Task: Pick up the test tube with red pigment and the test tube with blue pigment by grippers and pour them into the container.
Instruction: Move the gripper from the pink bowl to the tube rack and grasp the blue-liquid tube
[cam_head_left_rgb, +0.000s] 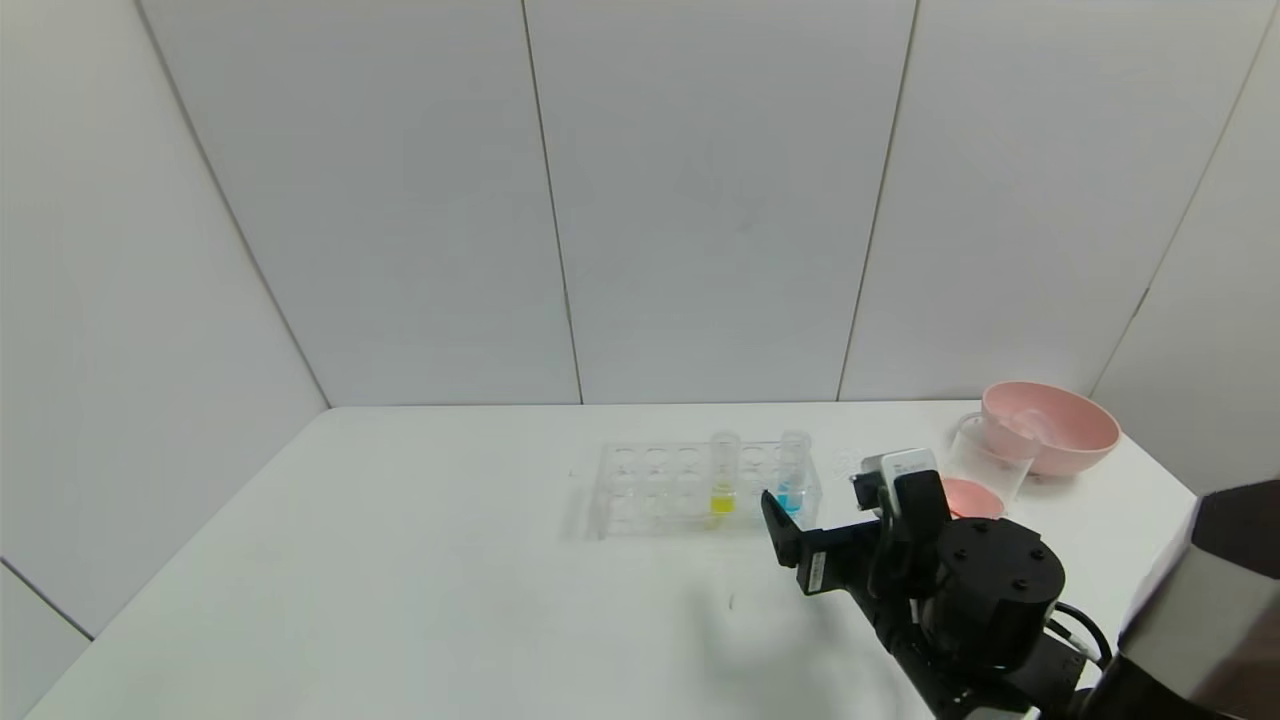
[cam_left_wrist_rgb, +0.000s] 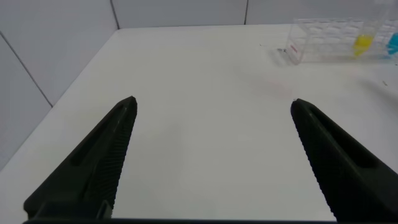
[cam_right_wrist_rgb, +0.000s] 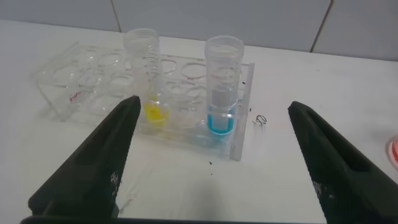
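Observation:
The test tube with blue pigment (cam_head_left_rgb: 792, 472) stands upright at the right end of a clear tube rack (cam_head_left_rgb: 650, 490). It also shows in the right wrist view (cam_right_wrist_rgb: 222, 87). My right gripper (cam_head_left_rgb: 840, 505) is open and empty just in front of the rack's right end, with the blue tube a short way ahead of its fingers (cam_right_wrist_rgb: 212, 102). The container (cam_head_left_rgb: 988, 462), a clear beaker, stands right of the gripper with red liquid at its bottom. My left gripper (cam_left_wrist_rgb: 212, 101) is open and empty over bare table left of the rack. The red tube is out of view.
A tube with yellow liquid (cam_head_left_rgb: 723, 478) stands in the rack left of the blue one. A pink bowl (cam_head_left_rgb: 1050, 425) sits behind the beaker at the table's far right corner. White walls close the back and sides. Bare white table lies left of and in front of the rack.

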